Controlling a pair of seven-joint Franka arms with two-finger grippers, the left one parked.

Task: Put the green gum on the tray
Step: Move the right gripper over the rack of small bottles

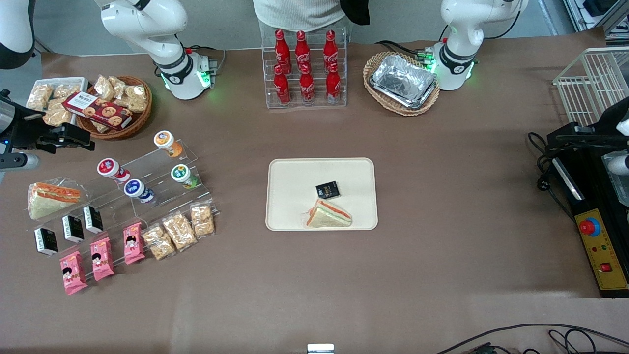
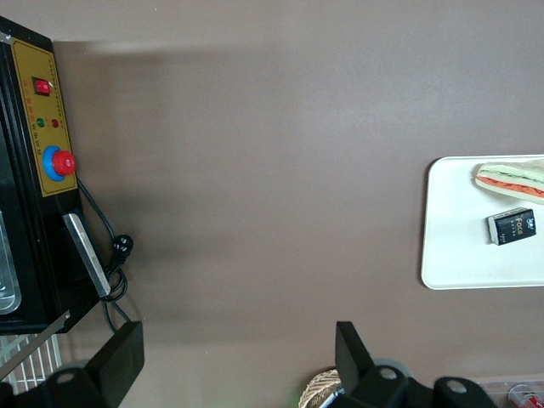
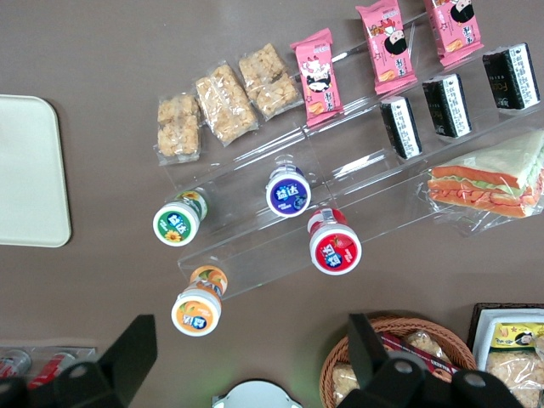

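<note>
The small cylindrical green gum canister [image 1: 184,176] [image 3: 179,220], with its round green-and-white lid and a green-yellow label on its side, lies tilted on a clear acrylic stepped display stand [image 1: 147,184] [image 3: 340,200] toward the working arm's end of the table, its lid turned up. On the same stand, the orange-lidded canister [image 1: 166,141] [image 3: 198,308] sits a step farther from the front camera than the green gum, the blue-lidded canister [image 1: 137,190] [image 3: 288,190] lies just beside the green gum, and the red-lidded canister [image 1: 111,169] [image 3: 334,246] is a little past the blue one. Nearer the front camera than the green gum, on the stand's lowest steps, lie clear-wrapped packets of pale crisped snack bars [image 1: 179,230] [image 3: 223,105]. The large flat cream-coloured rectangular plastic tray [image 1: 285,196] [image 3: 30,170] [image 2: 450,229] lies well apart from the green gum, at the middle of the brown table [image 1: 442,196], and carries a small black packet [image 1: 328,189] [image 2: 513,226] and a wrapped triangular sandwich [image 1: 328,215] [image 2: 514,178]. The right arm's black two-finger gripper [image 3: 246,353] [image 1: 69,137] hangs in the air above the table, well apart from the green gum and beside a round wicker basket of snacks [image 1: 115,105] [image 3: 399,361]; its jaws stand wide apart, holding and touching nothing.
</note>
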